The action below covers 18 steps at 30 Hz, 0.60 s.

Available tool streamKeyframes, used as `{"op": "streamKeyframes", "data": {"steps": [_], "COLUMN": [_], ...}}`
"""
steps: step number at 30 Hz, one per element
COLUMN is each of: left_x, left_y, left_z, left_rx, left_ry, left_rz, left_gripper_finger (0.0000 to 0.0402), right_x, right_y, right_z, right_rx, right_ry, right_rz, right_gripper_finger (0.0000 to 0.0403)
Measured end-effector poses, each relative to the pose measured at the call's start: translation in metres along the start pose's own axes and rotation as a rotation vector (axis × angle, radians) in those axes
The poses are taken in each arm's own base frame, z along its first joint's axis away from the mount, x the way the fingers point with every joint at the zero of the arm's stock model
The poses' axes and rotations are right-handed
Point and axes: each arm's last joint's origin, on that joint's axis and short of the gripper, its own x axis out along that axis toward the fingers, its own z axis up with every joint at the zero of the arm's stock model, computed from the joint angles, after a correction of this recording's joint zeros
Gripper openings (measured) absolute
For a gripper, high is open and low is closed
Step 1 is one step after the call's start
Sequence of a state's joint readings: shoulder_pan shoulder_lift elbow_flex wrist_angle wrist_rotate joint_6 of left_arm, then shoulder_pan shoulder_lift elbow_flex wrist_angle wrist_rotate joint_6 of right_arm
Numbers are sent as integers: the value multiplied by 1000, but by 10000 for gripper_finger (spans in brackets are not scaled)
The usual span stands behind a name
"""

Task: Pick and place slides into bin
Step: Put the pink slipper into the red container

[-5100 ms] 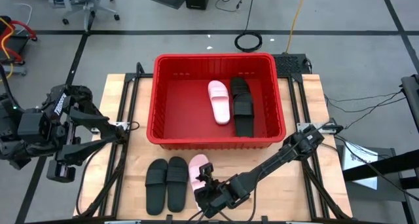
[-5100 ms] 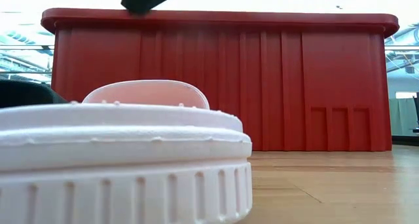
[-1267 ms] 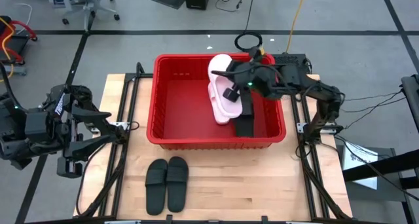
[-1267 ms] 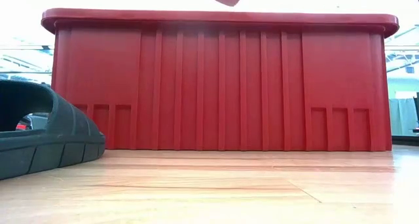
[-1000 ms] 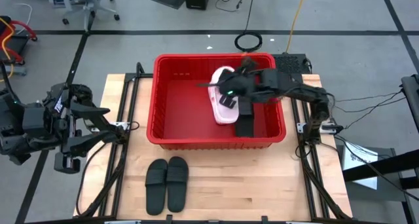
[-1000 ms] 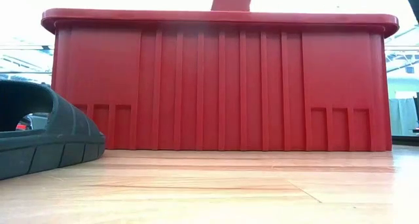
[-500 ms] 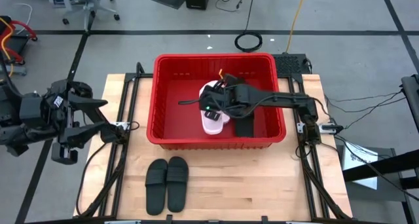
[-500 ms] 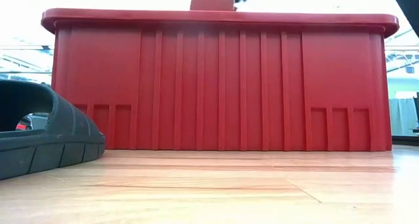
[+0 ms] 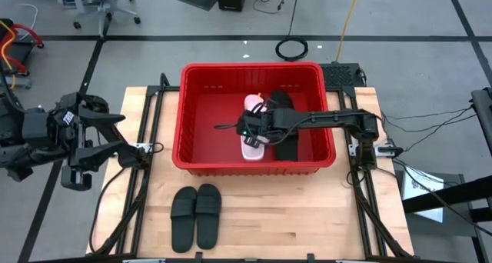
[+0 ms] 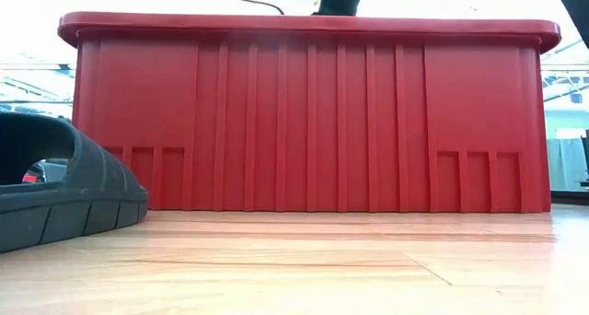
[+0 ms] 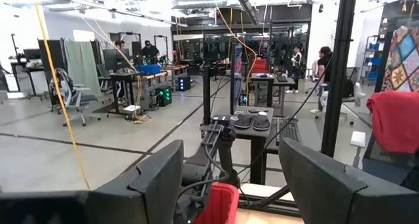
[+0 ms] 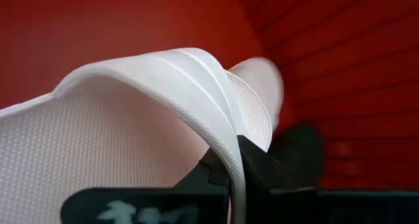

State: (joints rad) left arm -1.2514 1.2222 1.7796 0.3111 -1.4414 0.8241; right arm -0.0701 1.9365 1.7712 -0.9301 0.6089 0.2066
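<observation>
The red bin [image 9: 184, 117] stands at the table's far middle and fills the low view [image 10: 304, 122]. My right gripper [image 9: 250, 131] is low inside it, shut on a pale slide [image 9: 250, 149]. Another pale slide [image 9: 255, 104] and black slides [image 9: 286, 140] lie on the bin's floor beside it. Two black slides [image 9: 196, 215] lie sole down, side by side, on the table near its front edge; one shows in the low view [image 10: 64, 186]. My left gripper [image 9: 115, 136] is open and empty, off the table's left edge. My right gripper holds the pale slide by its wide strap [image 12: 219, 112], at the strap's edge. One dark finger [image 12: 252, 168] shows under the strap's arch; the other shows outside the strap, to its right. The arm comes from the table's right, slanting down. Whether the slide rests on the bin's floor I cannot tell.
The bin's tall walls surround my right gripper. The wooden table top [image 9: 307, 217] is bare to the right of the two black slides. Black frame rails [image 9: 146, 148] run along the table's left and right sides.
My right gripper has gone down into the bin and toward the table's left and near side with the pale slide. The slide, which stood above the bin's rim in the low view, has sunk below it.
</observation>
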Motion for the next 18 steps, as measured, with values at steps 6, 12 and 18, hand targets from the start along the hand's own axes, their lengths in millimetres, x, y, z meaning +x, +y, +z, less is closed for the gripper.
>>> {"op": "streamKeyframes", "data": {"steps": [6,12,18], "left_x": [-1,-1,-1], "left_y": [9,13,13], "left_z": [3,4,4], "left_rx": [11,4,26], "left_ry": [-1,-2,-2], "left_rz": [2,3,3], "left_gripper_finger": [255,255,255], "right_x": [13,26,38], "right_y": [-14,-15,-9], "right_z": [-17,-31,-42], "right_rx": [92,55,40], "right_ry": [19,57,68], "right_rz": [64,79,81], "right_gripper_finger": [0,0,0]}}
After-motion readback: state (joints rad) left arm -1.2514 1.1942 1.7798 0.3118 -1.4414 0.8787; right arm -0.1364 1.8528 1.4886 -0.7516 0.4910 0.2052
